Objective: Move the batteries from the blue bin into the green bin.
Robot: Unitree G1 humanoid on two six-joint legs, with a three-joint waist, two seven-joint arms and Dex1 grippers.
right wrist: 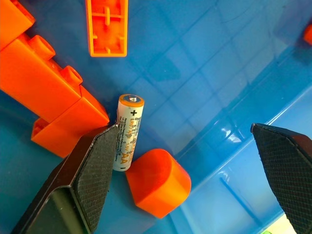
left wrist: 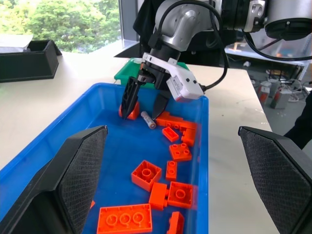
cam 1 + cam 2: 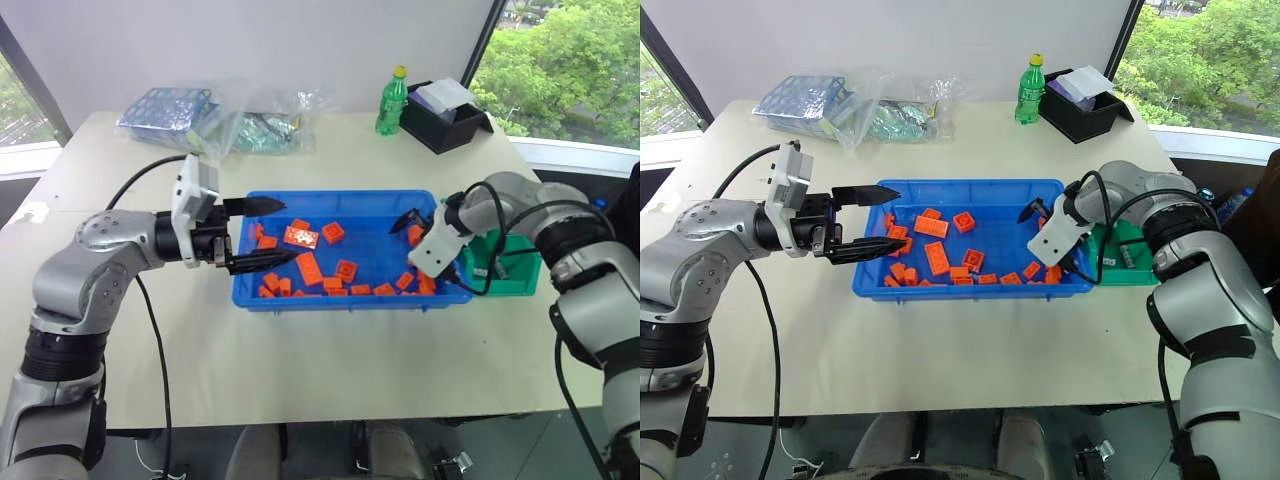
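Note:
The blue bin (image 3: 340,195) sits mid-table, strewn with orange bricks (image 3: 309,267). One battery (image 1: 127,131), silver-grey with a plus mark, lies flat on the bin floor at its right end, against a rounded orange piece (image 1: 158,183). My right gripper (image 1: 190,161) points down into that end and is open. One of its fingers (image 1: 90,170) stands right beside the battery, and nothing is gripped. The green bin (image 3: 520,272) stands just right of the blue bin, partly behind my right arm. My left gripper (image 3: 285,230) hangs open and level over the blue bin's left end.
A green bottle (image 3: 392,102) and a black box (image 3: 445,115) stand at the back right. Clear plastic bags (image 3: 220,118) lie at the back left. A black cable loops from my right wrist over the green bin.

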